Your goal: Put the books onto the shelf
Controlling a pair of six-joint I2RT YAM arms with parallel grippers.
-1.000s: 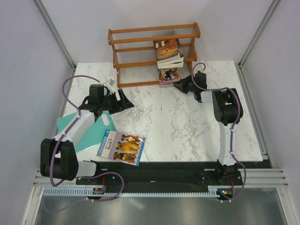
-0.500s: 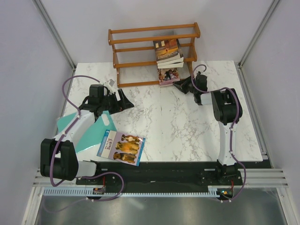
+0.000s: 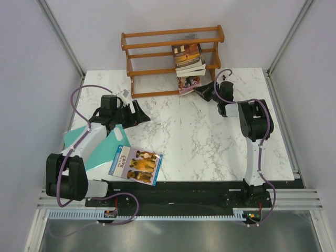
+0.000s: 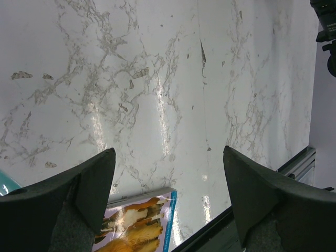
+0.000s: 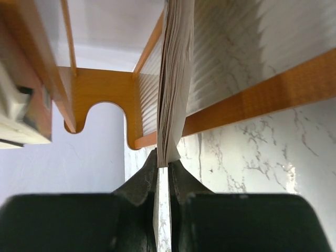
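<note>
Both right fingers [image 5: 139, 189] pinch pink book [image 3: 188, 84] — edge-on.

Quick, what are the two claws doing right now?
Left gripper: open, holding nothing.
Right gripper: closed on the pink book at the shelf.

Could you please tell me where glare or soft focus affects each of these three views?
Top external: evenly lit and sharp across the marble table. Left wrist: glare streaks on the table; the fingers of the left gripper are blurred. Right wrist: the right gripper is dark and blurred, the shelf soft, the pinched book sharper.
</note>
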